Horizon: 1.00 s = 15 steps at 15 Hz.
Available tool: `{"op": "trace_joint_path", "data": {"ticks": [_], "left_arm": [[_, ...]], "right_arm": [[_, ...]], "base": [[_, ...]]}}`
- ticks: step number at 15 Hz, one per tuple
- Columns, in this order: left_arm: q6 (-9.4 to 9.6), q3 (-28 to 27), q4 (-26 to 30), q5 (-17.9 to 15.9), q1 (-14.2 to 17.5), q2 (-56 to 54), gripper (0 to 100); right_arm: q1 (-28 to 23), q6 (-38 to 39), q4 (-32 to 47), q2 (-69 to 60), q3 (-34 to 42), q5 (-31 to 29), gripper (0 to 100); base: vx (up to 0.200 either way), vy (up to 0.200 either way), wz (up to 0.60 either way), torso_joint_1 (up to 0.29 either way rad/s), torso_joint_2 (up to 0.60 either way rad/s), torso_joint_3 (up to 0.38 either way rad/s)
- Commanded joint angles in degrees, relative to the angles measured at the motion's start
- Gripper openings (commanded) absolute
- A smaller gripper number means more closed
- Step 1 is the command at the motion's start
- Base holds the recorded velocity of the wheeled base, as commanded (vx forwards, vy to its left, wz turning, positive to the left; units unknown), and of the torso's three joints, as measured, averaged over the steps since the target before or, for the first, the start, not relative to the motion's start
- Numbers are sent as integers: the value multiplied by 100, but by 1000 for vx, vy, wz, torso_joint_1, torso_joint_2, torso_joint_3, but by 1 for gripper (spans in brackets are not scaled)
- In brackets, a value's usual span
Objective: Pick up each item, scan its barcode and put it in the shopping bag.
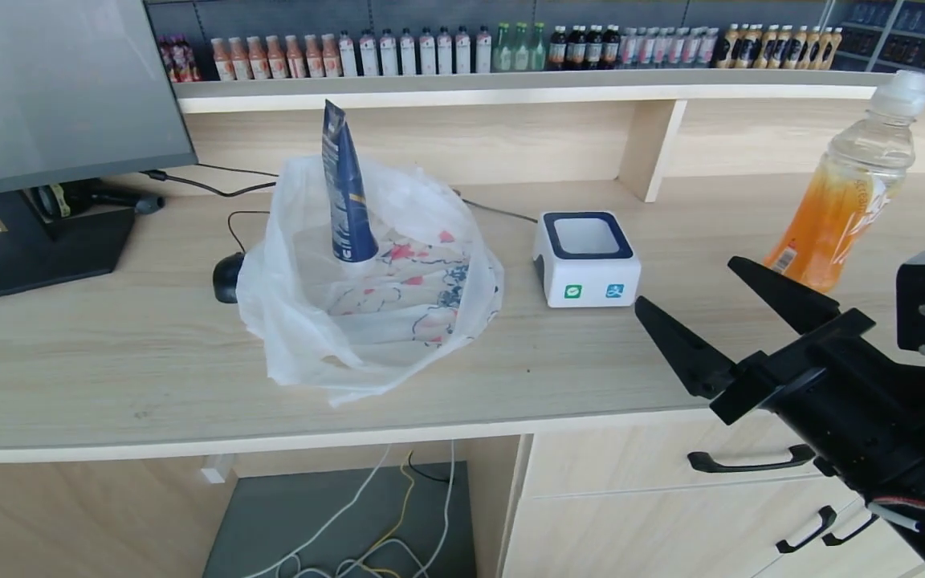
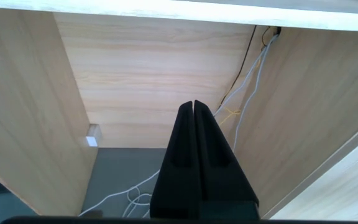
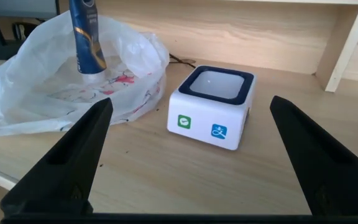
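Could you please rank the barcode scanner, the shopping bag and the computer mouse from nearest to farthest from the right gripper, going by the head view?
Measured from the right gripper:
1. Barcode scanner, just to the gripper's left on the counter.
2. Shopping bag, mid-counter, left of the scanner.
3. Computer mouse, against the bag's far left side.

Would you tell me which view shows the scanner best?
The right wrist view: the scanner sits close and whole, window and front icons plain. The head view has it farther off, beside the bag. The left wrist view faces under the counter.
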Motion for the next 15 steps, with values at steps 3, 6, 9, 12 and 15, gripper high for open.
{"op": "trace_joint_path", "data": {"ticks": [3, 6, 9, 12, 15], "left_arm": [[7, 0, -2, 0, 1, -2, 0], [16, 0, -2, 0, 1, -2, 0], [-2, 0, -2, 0, 1, -2, 0], [-2, 0, -2, 0, 1, -2, 0], [-2, 0, -2, 0, 1, -2, 0]], "right_arm": [[97, 3, -6, 83, -32, 10, 100], [159, -6, -6, 145, -50, 10, 100], [159, -6, -6, 101, -32, 10, 100], [159, -6, -6, 22, 3, 10, 100], [150, 3, -6, -101, 91, 10, 100]], "base": [[0, -133, 0, 3, 3, 2], [0, 0, 0, 0, 0, 0], [0, 0, 0, 0, 0, 0], [0, 0, 0, 0, 0, 0], [-67, 0, 0, 1, 1, 1]]}}
